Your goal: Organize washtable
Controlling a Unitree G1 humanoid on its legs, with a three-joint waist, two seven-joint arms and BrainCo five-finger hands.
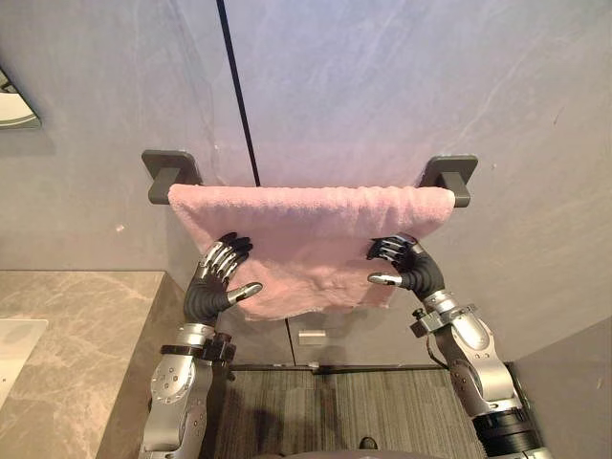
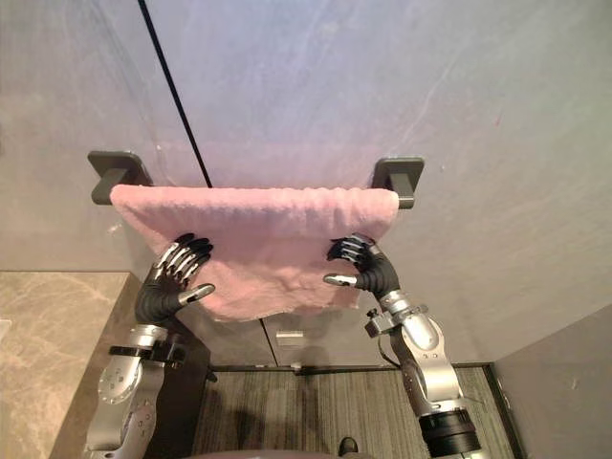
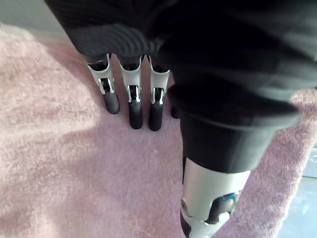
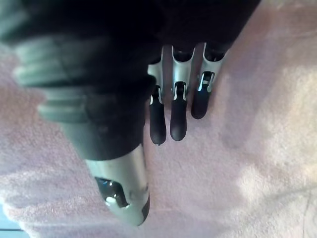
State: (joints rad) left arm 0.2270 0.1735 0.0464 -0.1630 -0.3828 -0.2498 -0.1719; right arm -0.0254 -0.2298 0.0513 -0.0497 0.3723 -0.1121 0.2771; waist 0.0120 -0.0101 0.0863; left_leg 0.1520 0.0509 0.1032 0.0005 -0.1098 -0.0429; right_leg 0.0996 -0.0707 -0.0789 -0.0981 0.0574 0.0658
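pink towel over wall rail, long axis sideways | left hand on its left half, right hand on right half, equally near | both flat, fingers straight, thumbs apart

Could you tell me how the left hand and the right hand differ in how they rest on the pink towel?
The left hand points its fingers up the towel; the right hand points its fingers sideways, toward the towel's middle. The left hand's fingers look straight, the right hand's slightly bent. The left hand is by the towel's left edge, the right hand by its right edge. Both are open, fingertips on the towel, thumbs apart.
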